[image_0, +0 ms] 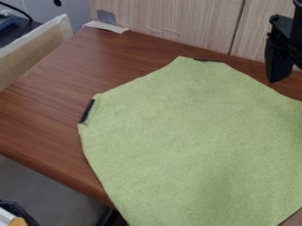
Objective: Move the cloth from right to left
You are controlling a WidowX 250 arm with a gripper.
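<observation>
Gripper: black gripper [282,57], at the right edge of the camera view, partly cut off, pointing down; open or closed, cannot tell
Gripper height: low end shows against the brown strip of tabletop between cloth and back panel; contact with table, cannot tell
Cloth: green cloth [189,132], starts just in front of the gripper, spreads left and toward the camera; runs out of view at right and bottom
Cloth lie: mostly flat, faint crease lines, left outline angular with cut-looking corners
Far dark strip: thin dark strip [207,60] along the cloth's far edge, left of the gripper
Left dark strip: short black strip [87,111] along the cloth's left edge, well apart from the gripper
Table: brown wood-grain table [47,110], under the cloth, bare part farther left of the gripper
Back panel: pale wood-grain panel [171,22], behind and left of the gripper, dark vertical seam near it
Pale strip: whitish strip [106,27] at the table's far corner, well left of the gripper, grey patch [107,16] just above it
Tan board: light-rimmed tan board [35,50], beyond the table's left side
Floor: grey floor [47,185], below the table's near edge, far side from the gripper
</observation>
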